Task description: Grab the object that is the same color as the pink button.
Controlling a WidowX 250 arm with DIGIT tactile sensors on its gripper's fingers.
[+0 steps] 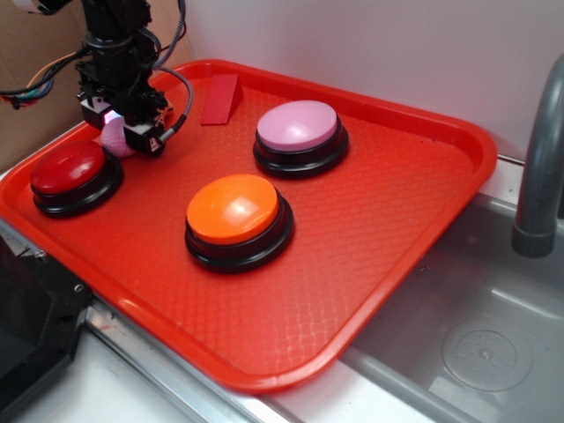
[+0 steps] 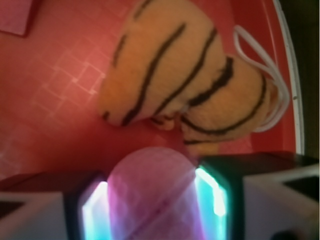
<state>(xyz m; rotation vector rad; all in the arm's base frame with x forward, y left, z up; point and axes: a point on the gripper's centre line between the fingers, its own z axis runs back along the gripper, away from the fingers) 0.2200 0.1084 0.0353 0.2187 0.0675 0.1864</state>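
Pink ball sits between the glowing pads of your tool, closed on it beside the tiger toy, because it matches the pink button.

A diamond-embossed plastic surface with a low sheen is shown by the tray. Glossy plastic domes are seen on the red button, orange button and pink button, each on a shiny black base. The ball looks dimpled though blurred. Soft, fuzzy cloth is shown by the tiger. Dull brushed metal is seen in the sink.
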